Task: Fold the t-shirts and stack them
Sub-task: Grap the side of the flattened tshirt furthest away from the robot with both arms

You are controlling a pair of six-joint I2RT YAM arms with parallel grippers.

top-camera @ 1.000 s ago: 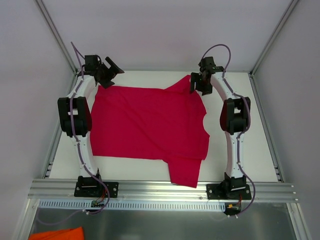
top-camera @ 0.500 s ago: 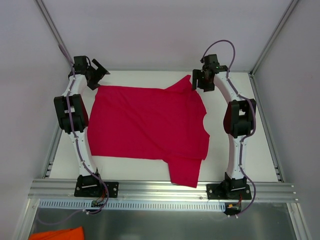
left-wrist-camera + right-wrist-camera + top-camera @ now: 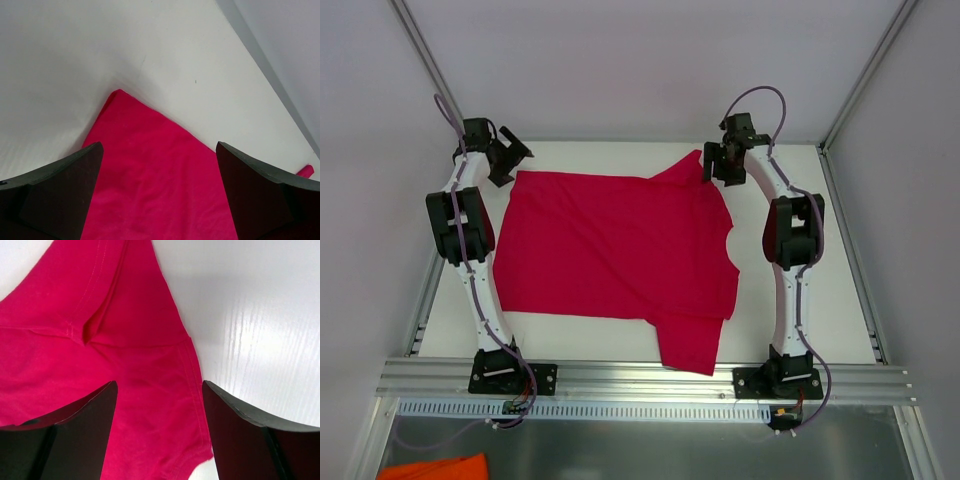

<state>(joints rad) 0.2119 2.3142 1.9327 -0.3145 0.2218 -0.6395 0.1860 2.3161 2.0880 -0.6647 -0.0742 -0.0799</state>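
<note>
Left gripper [image 3: 510, 160] is held wide open and empty over the far-left corner of the t-shirt [image 3: 620, 250]; the right gripper [image 3: 714, 166], also parted and empty, is set astride the far sleeve. The shirt is spread flat on the surface [image 3: 840, 260]. Thin fabric could be missed, or only one layer pinched, so a fold would be dragged crooked. Fingertips are visible in both wrist views; neither pair grips the cloth

Overhead view, two wrist close-ups over t-shirt [image 3: 610, 250]
</note>
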